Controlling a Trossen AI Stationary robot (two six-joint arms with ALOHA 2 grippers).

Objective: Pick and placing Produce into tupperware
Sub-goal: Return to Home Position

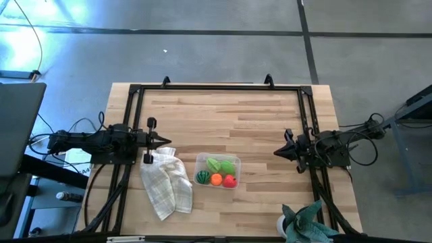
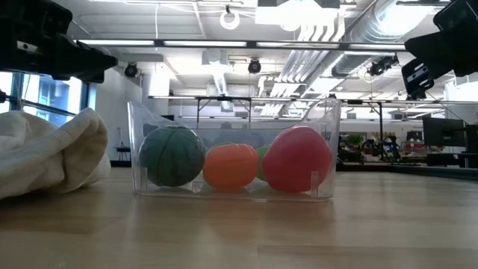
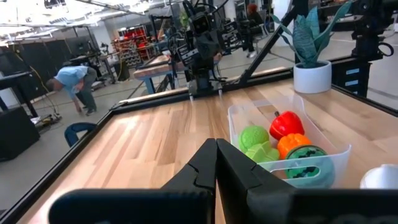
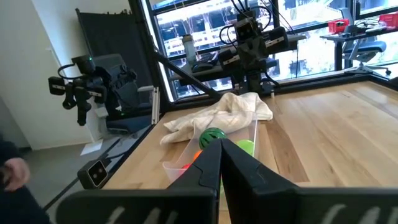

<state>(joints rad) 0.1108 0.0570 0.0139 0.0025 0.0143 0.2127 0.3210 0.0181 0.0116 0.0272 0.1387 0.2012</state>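
Five produce pieces [image 1: 216, 179] sit in the tupperware [image 1: 217, 155]; left claw [image 1: 167, 142], fingers together, hovers by the cloth [image 1: 165, 185]; right claw [image 1: 276, 152], likewise closed, hangs well apart.

A: Any text to log?
B: None readable, any view.
A: The tupperware [image 1: 217, 171]?
B: Clear plastic, no lettering shows.
A: The cloth [image 1: 167, 187], the pot [image 3: 313, 76]?
B: The cloth has only its check pattern. The pot's white side shows no print.
A: The room behind?
B: Anything there that might be a sign is too small to read.
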